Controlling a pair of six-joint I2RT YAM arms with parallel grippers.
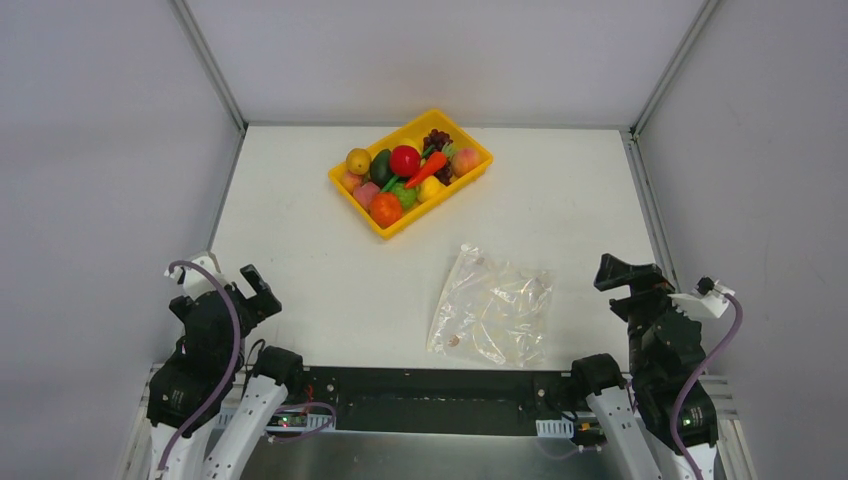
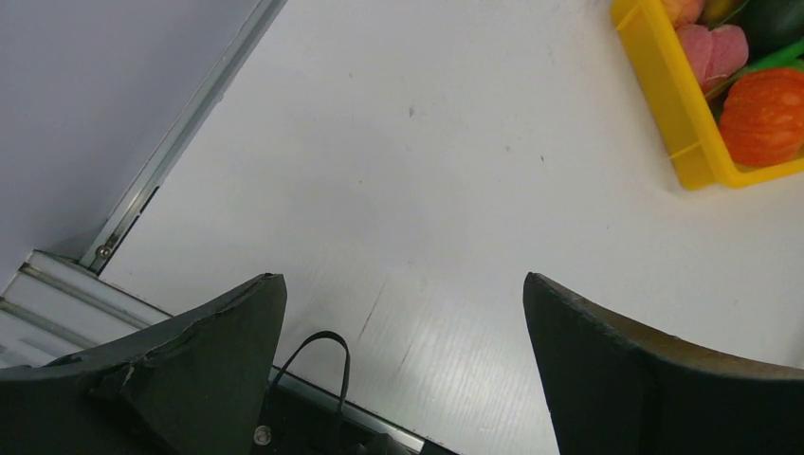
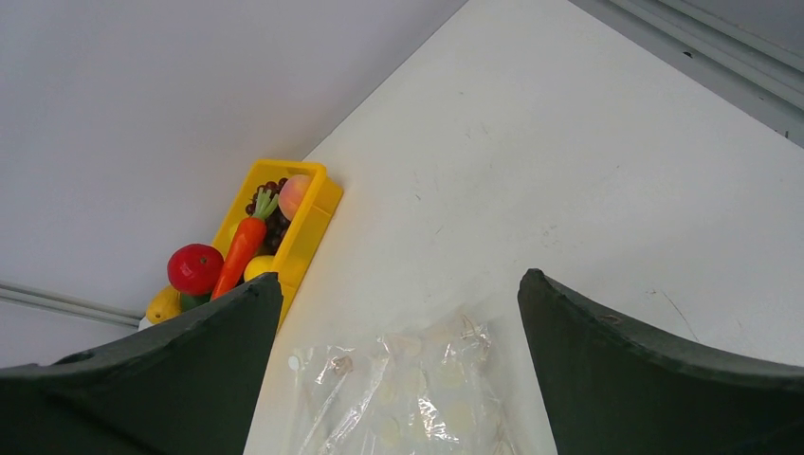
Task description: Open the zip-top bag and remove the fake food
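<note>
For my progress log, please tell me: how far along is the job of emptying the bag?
Apparently done: the fake food sits in the yellow tray, and the zip-top bag lies flat, apart from it. In hand: nothing; the left gripper and right gripper are open, empty. Left: perhaps some small pale bits in the bag, too unclear to name.

zip-top bag [image 1: 492, 308] flat, crumpled; fake food [image 1: 405, 161] piled in yellow tray [image 1: 389, 231]

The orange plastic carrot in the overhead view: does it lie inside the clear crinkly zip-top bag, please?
No, the orange plastic carrot lies in the yellow plastic tray, apart from the clear zip-top bag.
</note>
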